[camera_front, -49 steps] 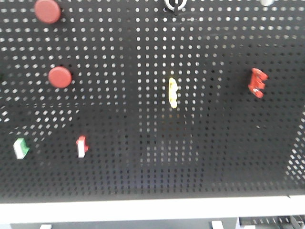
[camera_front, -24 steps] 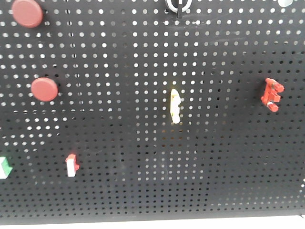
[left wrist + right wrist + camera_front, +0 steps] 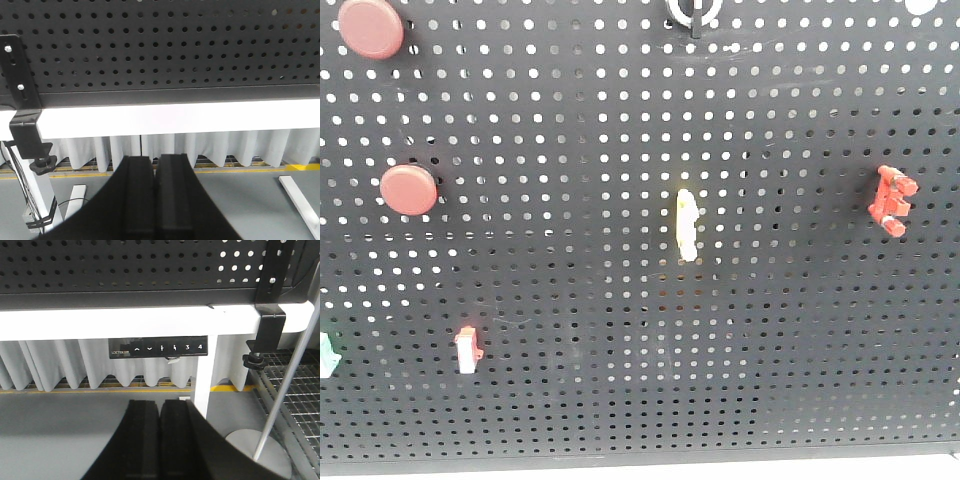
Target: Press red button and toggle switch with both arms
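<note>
In the front view, two round red buttons sit on the black pegboard (image 3: 620, 380): one at the top left (image 3: 370, 28) and one lower on the left (image 3: 408, 190). The toggle switch (image 3: 691, 12) shows at the top edge, partly cut off, its short black lever pointing down. No arm shows in the front view. My left gripper (image 3: 156, 159) is shut and empty, below the white table edge (image 3: 165, 117). My right gripper (image 3: 160, 404) is shut and empty, also below the table edge (image 3: 125, 315).
A pale yellow upright switch (image 3: 687, 226) sits mid-board and a red blocky switch (image 3: 891, 200) at the right. A small red-white rocker (image 3: 467, 350) and a green one (image 3: 326, 355) sit lower left. A black clamp (image 3: 25, 115), a table control panel (image 3: 157, 347) and a white table leg (image 3: 202, 375) hang below.
The front view has shifted: the board's things slid outward and down in the frame, and the white table edge at the bottom has mostly left the view.
</note>
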Controlling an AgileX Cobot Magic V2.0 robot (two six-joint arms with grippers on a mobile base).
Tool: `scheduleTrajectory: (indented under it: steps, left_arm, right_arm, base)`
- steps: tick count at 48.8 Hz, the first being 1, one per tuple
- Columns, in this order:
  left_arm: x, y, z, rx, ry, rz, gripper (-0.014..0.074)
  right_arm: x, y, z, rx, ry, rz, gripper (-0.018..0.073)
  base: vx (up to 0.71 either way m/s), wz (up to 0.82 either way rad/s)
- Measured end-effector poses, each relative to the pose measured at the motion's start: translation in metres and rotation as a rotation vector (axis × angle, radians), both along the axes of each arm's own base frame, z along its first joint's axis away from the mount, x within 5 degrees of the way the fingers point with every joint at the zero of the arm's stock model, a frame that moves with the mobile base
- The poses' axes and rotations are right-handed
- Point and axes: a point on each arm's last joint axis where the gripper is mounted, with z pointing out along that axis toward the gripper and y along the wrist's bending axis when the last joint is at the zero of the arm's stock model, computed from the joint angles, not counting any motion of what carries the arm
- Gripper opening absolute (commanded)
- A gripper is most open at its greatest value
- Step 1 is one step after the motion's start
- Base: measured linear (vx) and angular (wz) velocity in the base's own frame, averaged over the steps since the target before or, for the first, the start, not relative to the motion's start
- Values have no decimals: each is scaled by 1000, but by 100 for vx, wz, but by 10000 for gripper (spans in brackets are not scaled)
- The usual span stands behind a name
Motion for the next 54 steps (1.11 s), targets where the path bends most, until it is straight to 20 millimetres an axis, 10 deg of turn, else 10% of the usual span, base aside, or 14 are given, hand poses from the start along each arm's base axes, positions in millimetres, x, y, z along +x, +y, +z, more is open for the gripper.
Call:
scheduleTrajectory:
  steps: [54]
  left_arm:
    - [-2,3,44,-47,-489,31,2]
  right_arm:
    - [4,2,39,27,-437,25,0]
  base:
    - [0,0]
